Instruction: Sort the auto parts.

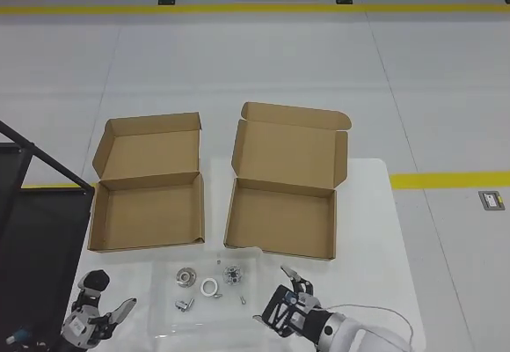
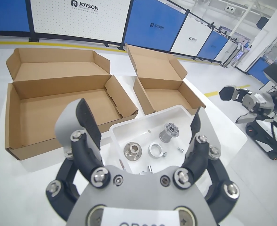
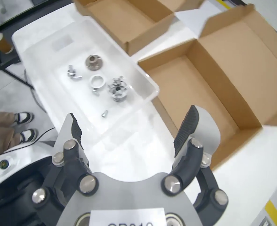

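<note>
The left tool (image 2: 140,111) hangs over the near left corner of the white counter (image 1: 369,229), its fingers (image 2: 86,118) spread wide and holding nothing. Beyond it, on the far left of the counter, sits the left cardboard box (image 1: 147,211) with its lid folded back.

Near the front edge, in front of the gap between the two boxes, lies a clear plastic tray (image 1: 165,321) that holds the auto parts. At its left are a flanged bushing (image 1: 185,276) and, nearer the robot, a few small bolts. A white ring (image 1: 209,287) lies in the middle, just beside a toothed hub (image 1: 232,275) that stands upright to its right. A small screw (image 1: 243,299) lies apart from them near the tray's right side.

The right cardboard box (image 1: 280,220) stands close beside the left one, also with its lid up, its front wall near the tray's far right corner. The right tool (image 3: 132,114) hovers high just right of the tray, in front of that box, its fingers (image 3: 187,123) parted wide around nothing.
</note>
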